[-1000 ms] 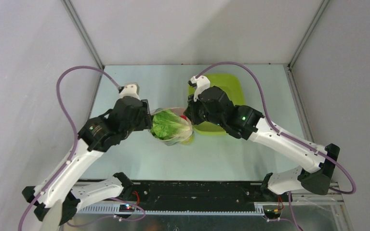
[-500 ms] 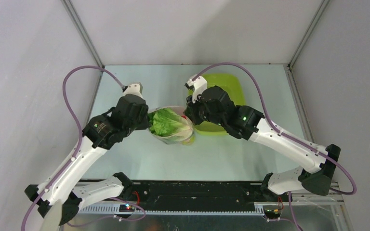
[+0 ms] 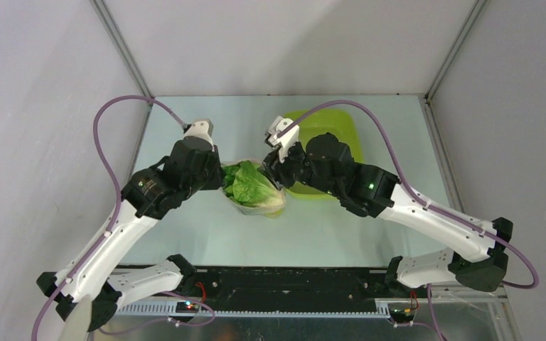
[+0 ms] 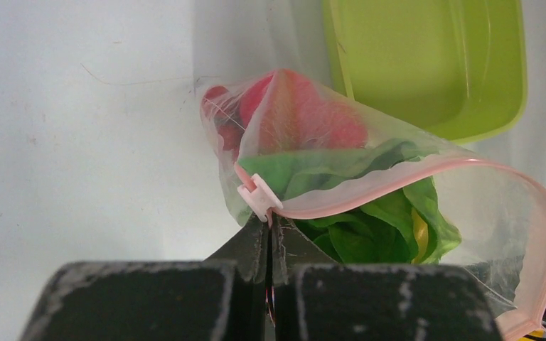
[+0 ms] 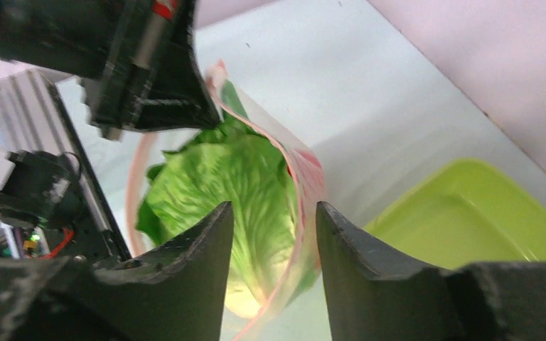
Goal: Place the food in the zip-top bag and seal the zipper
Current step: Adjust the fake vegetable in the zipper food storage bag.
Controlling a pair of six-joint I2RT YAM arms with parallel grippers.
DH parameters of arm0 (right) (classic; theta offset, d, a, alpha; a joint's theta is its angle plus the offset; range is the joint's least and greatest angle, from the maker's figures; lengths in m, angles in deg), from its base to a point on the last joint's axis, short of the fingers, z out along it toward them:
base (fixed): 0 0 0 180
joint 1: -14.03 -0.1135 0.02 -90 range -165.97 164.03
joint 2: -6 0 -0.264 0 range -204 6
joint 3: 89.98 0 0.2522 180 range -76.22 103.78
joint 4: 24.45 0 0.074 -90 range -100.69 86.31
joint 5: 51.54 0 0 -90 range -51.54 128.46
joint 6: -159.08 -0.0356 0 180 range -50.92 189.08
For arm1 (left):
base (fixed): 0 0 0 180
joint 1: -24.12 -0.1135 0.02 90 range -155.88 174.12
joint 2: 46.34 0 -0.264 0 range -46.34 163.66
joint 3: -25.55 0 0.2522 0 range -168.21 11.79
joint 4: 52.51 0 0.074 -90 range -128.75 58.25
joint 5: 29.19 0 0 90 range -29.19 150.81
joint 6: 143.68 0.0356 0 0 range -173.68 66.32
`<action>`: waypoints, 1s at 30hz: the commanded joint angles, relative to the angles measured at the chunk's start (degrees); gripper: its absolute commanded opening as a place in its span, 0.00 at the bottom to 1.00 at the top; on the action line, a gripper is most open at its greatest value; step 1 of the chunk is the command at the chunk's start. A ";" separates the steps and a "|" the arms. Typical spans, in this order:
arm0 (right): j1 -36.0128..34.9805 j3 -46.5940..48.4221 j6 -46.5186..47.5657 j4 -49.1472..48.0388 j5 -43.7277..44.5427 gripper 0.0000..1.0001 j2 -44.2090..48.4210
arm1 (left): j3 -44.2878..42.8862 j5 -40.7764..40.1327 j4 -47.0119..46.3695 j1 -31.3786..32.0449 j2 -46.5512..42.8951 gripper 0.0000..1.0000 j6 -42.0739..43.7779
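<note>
The zip-top bag (image 3: 259,201) lies mid-table, its mouth gaping, with leafy lettuce (image 3: 249,182) filling it. In the left wrist view red tomatoes (image 4: 306,121) and lettuce (image 4: 370,231) show through the clear film. The pink zipper (image 4: 412,181) arcs across, and its slider (image 4: 259,197) sits just above my left gripper (image 4: 269,238). That gripper is shut on the bag's edge at that end. My right gripper (image 5: 274,209) is open at the bag's other side, nothing pinched, with the lettuce (image 5: 234,185) and the zipper (image 5: 295,177) seen between its fingers.
A lime-green tray (image 3: 330,135) stands behind the right arm, close to the bag; it looks empty where visible (image 4: 434,64). Both wrists crowd the bag from left (image 3: 185,167) and right (image 3: 313,160). Frame posts rise at the table's back corners.
My left gripper has shut on the bag's edge by the slider. My right gripper has opened, let go of the bag and shifted a little left and toward the front.
</note>
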 commanded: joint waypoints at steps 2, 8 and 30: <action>-1.23 -0.07 1.81 -9.44 -9.89 0.43 2.38 | -3.10 0.97 -3.64 -0.29 -1.51 0.00 -0.10; -1.44 -0.50 -3.68 -10.80 -13.61 0.30 -3.22 | -2.94 2.57 -4.24 -0.33 -2.11 0.00 -0.46; -1.17 -1.79 -17.53 -1.16 11.22 0.16 -24.16 | -8.61 7.89 -6.20 -0.31 -4.52 0.00 -0.07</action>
